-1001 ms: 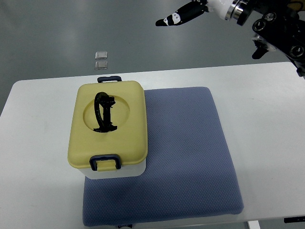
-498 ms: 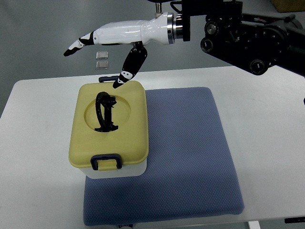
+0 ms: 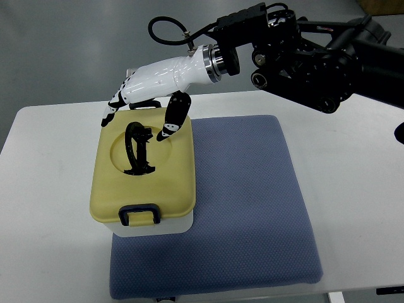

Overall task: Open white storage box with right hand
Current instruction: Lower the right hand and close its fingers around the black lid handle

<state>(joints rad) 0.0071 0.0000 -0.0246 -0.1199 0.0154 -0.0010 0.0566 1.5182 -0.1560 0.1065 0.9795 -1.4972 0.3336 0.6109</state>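
Above the far end of the storage box [image 3: 144, 170] the right hand [image 3: 146, 88] hung with its fingers [image 3: 172, 120] spread and holding nothing; the thumb pointed down toward the lid's far right corner, the other fingertips toward the far left. Contact with the lid could not be confirmed from this view. The box sat on the left part of a blue mat [image 3: 246, 208], partly overhanging it onto the white table [image 3: 353, 158]. Its long axis ran from the near edge to the far edge. The yellow lid [image 3: 170, 183] was closed, with a dark latch [image 3: 140, 214] at the near end and a second latch at the far end, largely visible beside the hand. A black carry handle [image 3: 137, 150] lay in the lid's round recess, just nearer the camera than the fingers. In my judgement the carry handle was the closest target, lying close to the fingertips. No left arm appeared.
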